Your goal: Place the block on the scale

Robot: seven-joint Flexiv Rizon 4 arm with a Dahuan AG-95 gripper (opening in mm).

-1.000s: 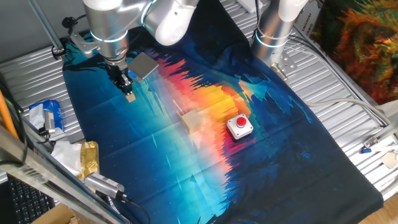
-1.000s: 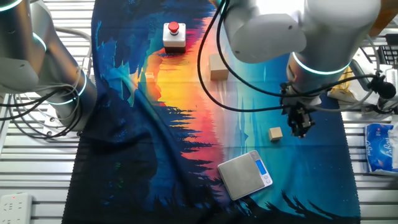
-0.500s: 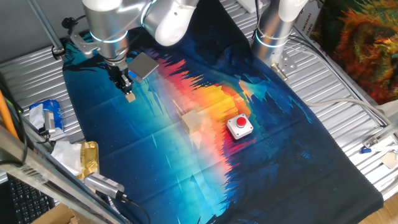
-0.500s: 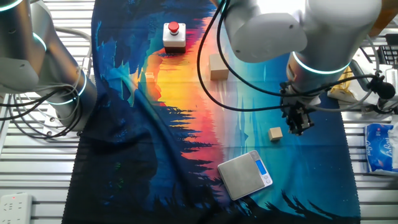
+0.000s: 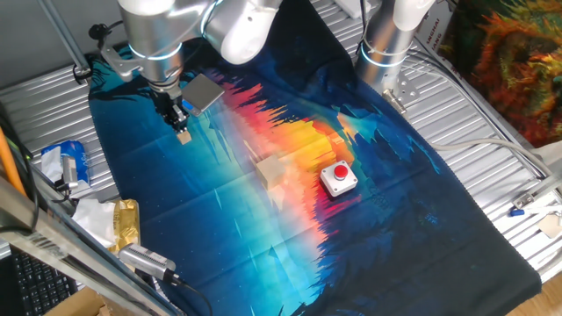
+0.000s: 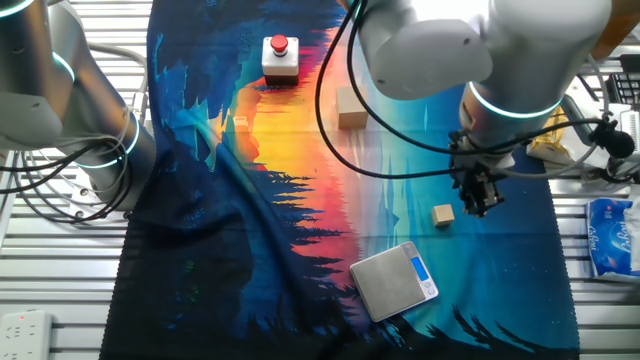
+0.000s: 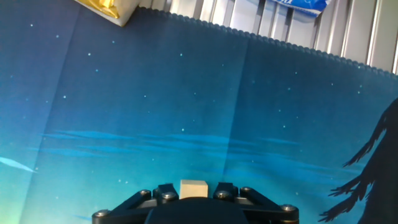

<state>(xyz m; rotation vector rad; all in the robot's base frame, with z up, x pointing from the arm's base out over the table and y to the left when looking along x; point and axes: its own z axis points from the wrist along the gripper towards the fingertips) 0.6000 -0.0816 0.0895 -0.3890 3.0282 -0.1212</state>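
Note:
The block is a tiny tan cube lying on the blue part of the cloth; it also shows in the other fixed view. The scale lies flat just beyond it, grey plate with a blue edge, and shows in the other fixed view. My gripper hangs just above and beside the block, apart from it, and is seen in the other fixed view. In the hand view the block sits between the two jaws of my gripper, which stand wider than the cube.
A larger pale wooden block and a white box with a red button sit mid-cloth. Yellow and blue packets lie off the cloth's left edge. A second arm's base stands at the far side.
My gripper has not moved toward the block. The block and the scale have not moved.

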